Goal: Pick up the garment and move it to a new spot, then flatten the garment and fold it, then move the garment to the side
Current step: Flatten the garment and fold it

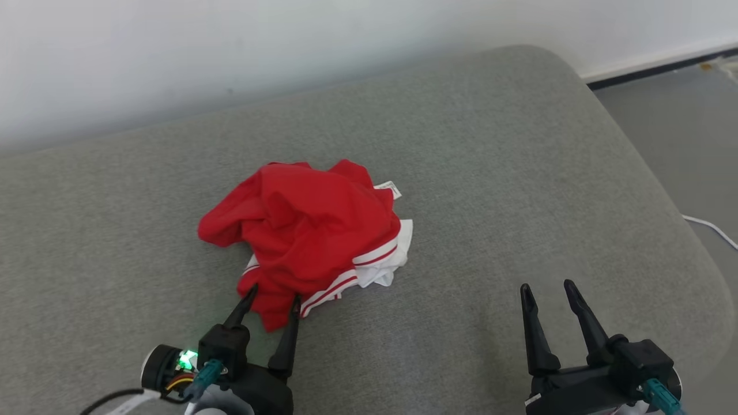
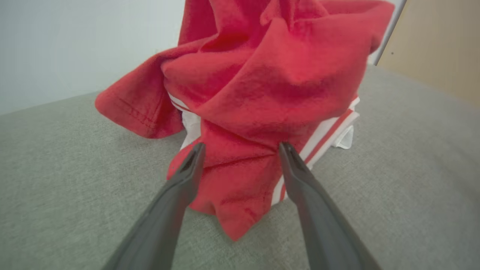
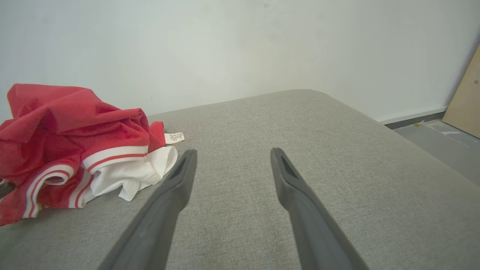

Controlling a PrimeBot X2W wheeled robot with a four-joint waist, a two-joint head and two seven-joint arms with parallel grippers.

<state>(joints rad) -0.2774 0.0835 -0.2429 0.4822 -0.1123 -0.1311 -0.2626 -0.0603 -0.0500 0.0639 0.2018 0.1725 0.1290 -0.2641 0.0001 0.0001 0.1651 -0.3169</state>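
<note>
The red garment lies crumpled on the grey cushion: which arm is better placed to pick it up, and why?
Left. The left gripper is open with its fingers astride the near corner of the garment. The right gripper, also open, hangs over bare cushion, apart from it.

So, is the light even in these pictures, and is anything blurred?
Head view: soft even light, no glare, only a faint shadow under the garment. Left wrist view: the garment is close and slightly soft. Right wrist view: the cushion weave is sharp.
</note>
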